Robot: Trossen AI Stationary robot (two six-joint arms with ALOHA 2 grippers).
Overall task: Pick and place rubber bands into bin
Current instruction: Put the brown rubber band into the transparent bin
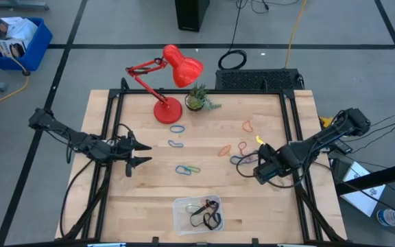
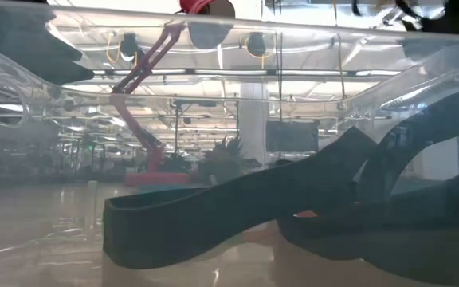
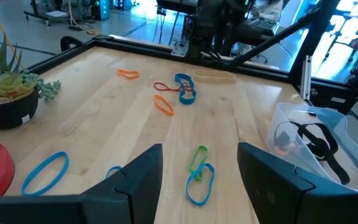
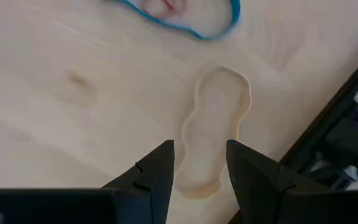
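The right gripper point(image 4: 199, 167) hangs well above a tan band point(image 4: 213, 134) right of the bin point(image 1: 181, 218), fingers apart over its near end. The band lies flat and pale on the table point(image 1: 149, 185); the tips could close above it and come up empty. The left gripper point(image 1: 140, 153) waits half open, left of the bin.

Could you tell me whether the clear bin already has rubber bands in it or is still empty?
Not empty. The high view shows the bin holding several black bands, and the left wrist view shows them inside it too.
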